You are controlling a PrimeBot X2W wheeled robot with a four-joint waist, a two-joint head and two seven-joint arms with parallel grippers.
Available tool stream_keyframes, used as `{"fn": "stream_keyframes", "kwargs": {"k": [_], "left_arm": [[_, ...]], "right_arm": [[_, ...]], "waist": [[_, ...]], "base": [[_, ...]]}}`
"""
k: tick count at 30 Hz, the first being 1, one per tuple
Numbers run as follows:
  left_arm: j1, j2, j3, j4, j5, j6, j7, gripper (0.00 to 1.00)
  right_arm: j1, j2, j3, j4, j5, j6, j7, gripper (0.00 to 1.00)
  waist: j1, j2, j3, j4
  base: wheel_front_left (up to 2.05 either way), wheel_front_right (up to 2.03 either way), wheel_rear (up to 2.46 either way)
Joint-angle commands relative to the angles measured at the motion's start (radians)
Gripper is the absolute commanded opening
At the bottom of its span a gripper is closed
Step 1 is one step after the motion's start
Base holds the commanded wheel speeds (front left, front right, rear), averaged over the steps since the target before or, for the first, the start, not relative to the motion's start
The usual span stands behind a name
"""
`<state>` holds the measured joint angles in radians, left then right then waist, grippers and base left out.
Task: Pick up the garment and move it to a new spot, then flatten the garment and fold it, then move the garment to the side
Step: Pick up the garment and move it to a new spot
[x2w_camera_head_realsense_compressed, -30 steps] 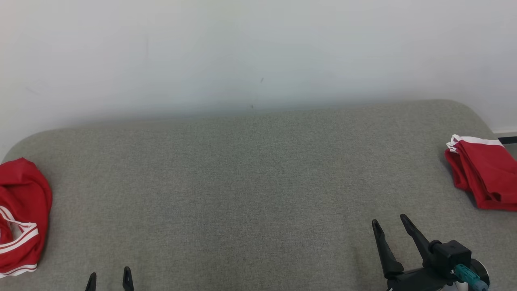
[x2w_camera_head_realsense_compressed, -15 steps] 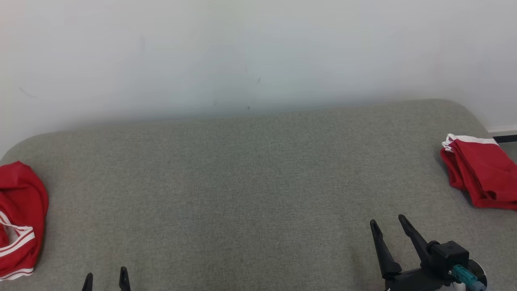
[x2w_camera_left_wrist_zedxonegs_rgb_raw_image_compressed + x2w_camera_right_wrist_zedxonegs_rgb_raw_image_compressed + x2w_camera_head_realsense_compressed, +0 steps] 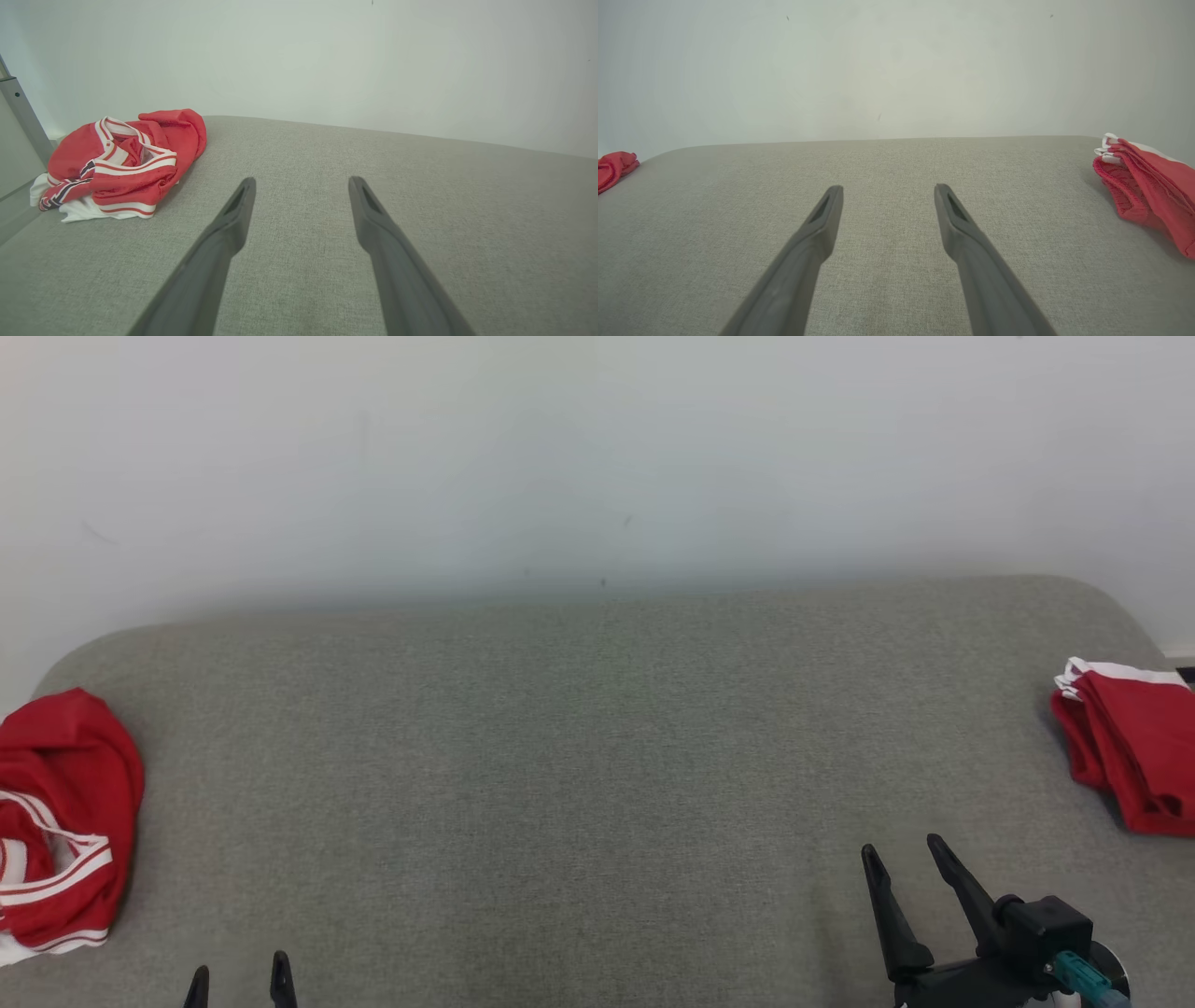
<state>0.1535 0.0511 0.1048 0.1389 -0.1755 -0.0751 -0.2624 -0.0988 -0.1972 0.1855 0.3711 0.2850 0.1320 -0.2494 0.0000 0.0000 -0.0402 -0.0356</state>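
Plain indoor room, home-like or test setup, cannot tell which. Before me: wide grey fabric-covered pad [image 3: 597,756], rounded corners, soft weave like mattress or sofa seat, set against plain white wall [image 3: 597,448] with few small scuffs. Red-and-white sports garments at both ends: crumpled heap [image 3: 65,812] at my left, folded stack [image 3: 1130,747] at my right. Grey metal post [image 3: 21,116] beside pad's left end, seen from my left wrist.

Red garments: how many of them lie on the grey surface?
2. The crumpled garment lies at the left edge, the folded garment at the right edge. Others may be hidden outside the frame.
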Motion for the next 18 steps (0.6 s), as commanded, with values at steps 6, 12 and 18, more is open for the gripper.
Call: {"fn": "stream_keyframes", "kwargs": {"k": [6, 12, 18], "left_arm": [[0.001, -0.001, 0.017, 0.004, 0.012, -0.01, -0.003, 1.0], [0.021, -0.001, 0.028, -0.005, 0.017, -0.005, -0.003, 1.0], [0.035, -0.001, 0.042, -0.007, 0.023, -0.011, -0.003, 1.0]], "right_arm": [[0.019, 0.006, 0.007, -0.006, 0.007, -0.003, -0.007, 1.0], [0.023, 0.012, 0.005, -0.014, 0.003, -0.003, -0.009, 1.0], [0.024, 0.018, 0.006, -0.011, 0.005, -0.003, -0.011, 1.0]], "waist": [[0.0, 0.0, 0.004, 0.109], [0.0, 0.0, 0.004, 0.222], [0.0, 0.0, -0.002, 0.328]], "base": [[0.0, 0.0, 0.0], [0.0, 0.0, 0.0], [0.0, 0.0, 0.0]]}}
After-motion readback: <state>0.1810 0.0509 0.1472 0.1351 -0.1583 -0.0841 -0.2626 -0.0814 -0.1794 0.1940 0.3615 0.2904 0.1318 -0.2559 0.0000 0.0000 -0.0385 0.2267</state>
